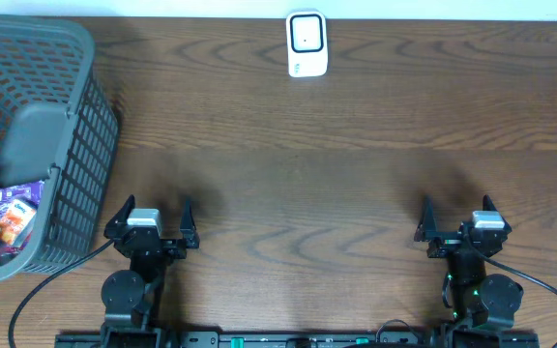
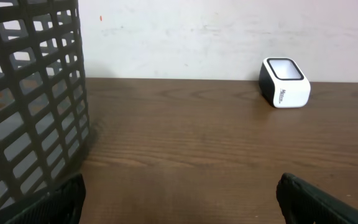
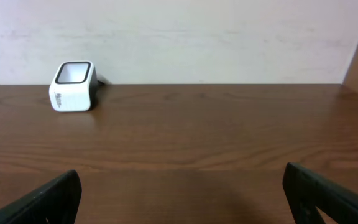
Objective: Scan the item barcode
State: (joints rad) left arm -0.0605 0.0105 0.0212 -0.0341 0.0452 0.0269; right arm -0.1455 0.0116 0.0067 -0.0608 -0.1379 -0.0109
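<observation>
A white barcode scanner with a dark glass top stands at the far edge of the wooden table, also in the left wrist view as the scanner and in the right wrist view as the scanner. Colourful snack packets, the items, lie inside the grey basket at the left; a barcode shows on the purple one. My left gripper rests near the front edge beside the basket, open and empty. My right gripper sits at the front right, open and empty. In the wrist views each gripper, left and right, frames only bare wood.
The basket's latticed wall fills the left side of the left wrist view, close to the left finger. A pale wall runs behind the table. Cables trail from both arm bases at the front edge.
</observation>
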